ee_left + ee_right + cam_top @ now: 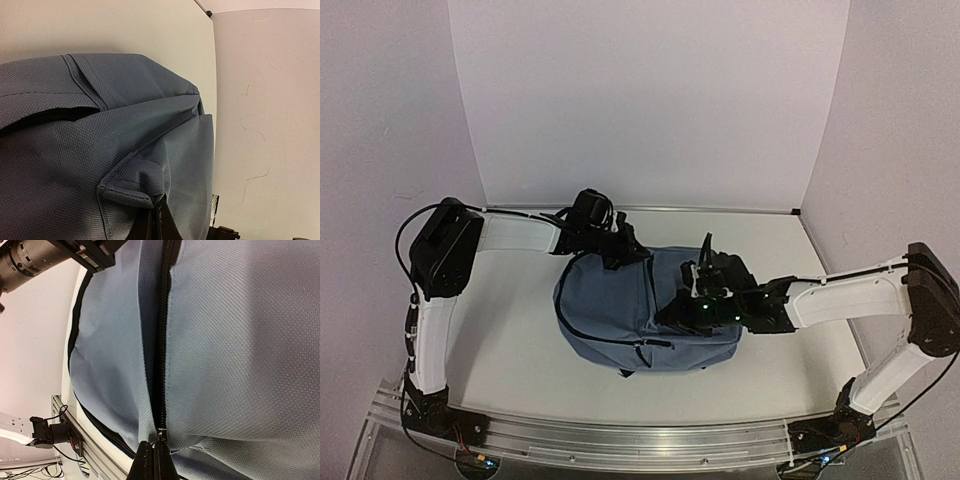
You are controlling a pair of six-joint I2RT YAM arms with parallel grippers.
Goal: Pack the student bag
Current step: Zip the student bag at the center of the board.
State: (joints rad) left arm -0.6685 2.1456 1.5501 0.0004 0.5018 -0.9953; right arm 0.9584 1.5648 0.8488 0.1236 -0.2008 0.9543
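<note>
1. The student bag, a large rounded slate-blue fabric backpack, lay flat at the centre of the pale table. No other items for packing were visible.
2. Left gripper: fingers fully together, pinching a folded corner of the bag's fabric at the bag's 11 o'clock edge in the overhead view.
3. Right gripper: fingers fully together near the middle of the bag. It appeared clamped on the small metal zipper slider at the end of the black zipper.
4. Risk: the slider's tab is small, so a pull off the line of the zipper could slip it out of the fingers.
5. Risk: loose cloth bunched beside the zipper teeth, so the slider might jam on a fold.
6. Risk: the left pinch held little fabric. If it let go, the whole bag would probably drag across the table with the right arm and the zipper would not move.
7. Risk: both arms crowded the bag, so a long zip stroke toward 11 o'clock could bring the wrists into contact.
</note>
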